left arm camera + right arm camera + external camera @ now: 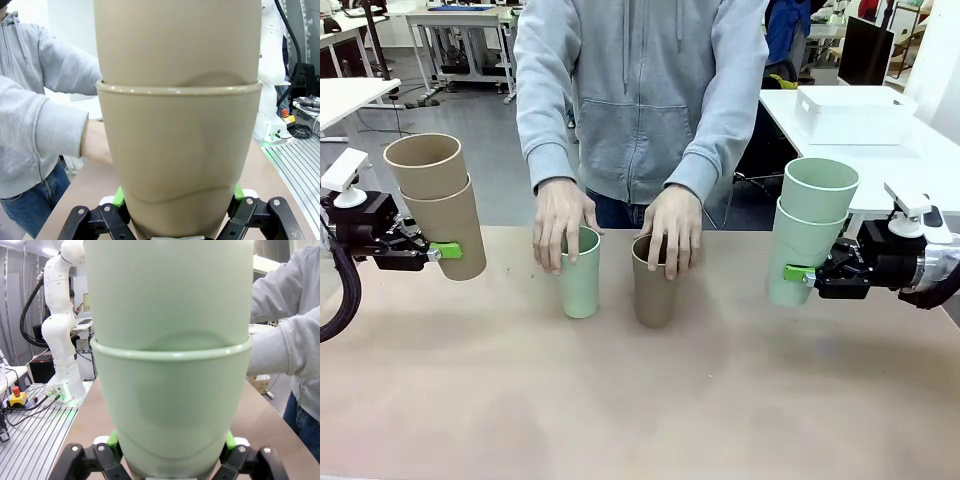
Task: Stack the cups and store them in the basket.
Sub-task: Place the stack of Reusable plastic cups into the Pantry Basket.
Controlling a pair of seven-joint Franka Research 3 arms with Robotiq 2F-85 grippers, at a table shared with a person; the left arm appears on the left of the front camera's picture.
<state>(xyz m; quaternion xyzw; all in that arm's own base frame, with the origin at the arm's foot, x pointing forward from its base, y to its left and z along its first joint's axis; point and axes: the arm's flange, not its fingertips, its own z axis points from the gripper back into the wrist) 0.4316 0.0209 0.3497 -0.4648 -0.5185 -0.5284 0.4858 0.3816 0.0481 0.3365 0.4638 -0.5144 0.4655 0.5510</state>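
Two nested tan tumblers (438, 205) sit clamped in the left gripper (438, 250) at the frame's left and two nested mint tumblers (810, 235) in the right gripper (798, 272) at its right, each wrist level, reaching in sideways above the table (640, 400). They look light, stiff and smooth, their taper apt to slip, so a pinch low on the outer cup suits. A person's hands (560, 222) cover a mint cup (580, 285) and a tan cup (655, 298) at centre; the white basket (850, 115) sits upper right.

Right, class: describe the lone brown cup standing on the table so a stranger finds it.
Look at the table, before the grey hoodie. Two single cups stand there under the person's hands. Take the brown cup, not the mint cup beside it.
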